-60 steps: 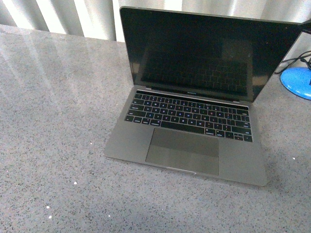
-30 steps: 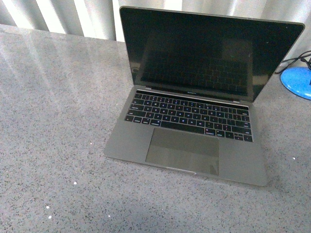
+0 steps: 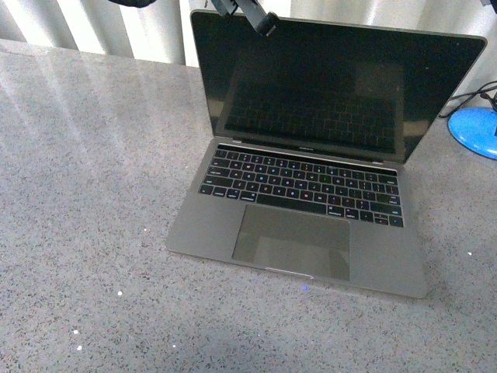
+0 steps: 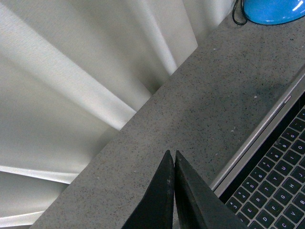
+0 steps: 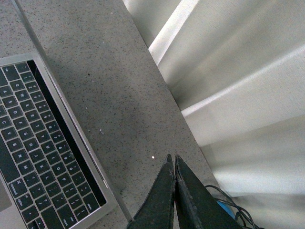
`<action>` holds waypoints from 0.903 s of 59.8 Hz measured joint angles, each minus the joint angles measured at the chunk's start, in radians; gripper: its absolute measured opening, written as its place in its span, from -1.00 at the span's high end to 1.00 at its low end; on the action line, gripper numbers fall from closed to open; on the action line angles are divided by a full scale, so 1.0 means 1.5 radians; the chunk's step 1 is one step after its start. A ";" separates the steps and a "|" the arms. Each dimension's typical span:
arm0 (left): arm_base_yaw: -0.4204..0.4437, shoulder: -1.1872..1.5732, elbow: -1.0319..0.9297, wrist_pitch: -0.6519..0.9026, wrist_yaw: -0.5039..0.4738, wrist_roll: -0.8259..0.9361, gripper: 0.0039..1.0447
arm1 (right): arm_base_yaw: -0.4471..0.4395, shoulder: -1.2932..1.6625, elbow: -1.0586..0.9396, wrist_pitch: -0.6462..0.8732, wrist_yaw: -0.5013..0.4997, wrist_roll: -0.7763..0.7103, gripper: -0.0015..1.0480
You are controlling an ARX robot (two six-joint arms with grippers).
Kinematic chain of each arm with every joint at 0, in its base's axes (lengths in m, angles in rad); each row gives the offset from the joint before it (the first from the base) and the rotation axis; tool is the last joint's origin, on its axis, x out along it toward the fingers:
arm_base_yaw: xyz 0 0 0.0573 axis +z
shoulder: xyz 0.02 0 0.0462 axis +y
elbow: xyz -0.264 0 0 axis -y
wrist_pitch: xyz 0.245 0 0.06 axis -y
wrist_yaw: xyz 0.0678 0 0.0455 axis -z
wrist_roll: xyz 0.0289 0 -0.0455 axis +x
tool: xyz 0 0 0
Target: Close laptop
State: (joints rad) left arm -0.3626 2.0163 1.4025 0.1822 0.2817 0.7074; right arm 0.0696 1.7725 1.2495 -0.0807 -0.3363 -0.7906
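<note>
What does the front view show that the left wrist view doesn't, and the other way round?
Only the front view shows the laptop whole and open, with its dark screen and trackpad. Only the left wrist view shows plainly that the left gripper is shut on nothing. Both show the keyboard, the speckled grey table, the pale curtain and the blue object.

One laptop (image 3: 303,186), one blue base (image 3: 475,130), perhaps one cable (image 4: 234,14).
</note>
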 joint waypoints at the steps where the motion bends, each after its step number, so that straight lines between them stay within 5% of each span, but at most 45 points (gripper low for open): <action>1: -0.001 0.003 0.003 -0.003 0.001 0.002 0.94 | 0.000 0.001 -0.001 0.002 0.000 0.002 0.98; 54: -0.004 0.054 0.067 -0.074 0.036 0.061 0.94 | 0.005 0.018 -0.078 0.040 -0.034 0.035 0.98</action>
State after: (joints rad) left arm -0.3683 2.0975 1.5024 0.0708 0.3351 0.7986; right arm 0.0776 1.7996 1.1320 -0.0208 -0.3870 -0.7376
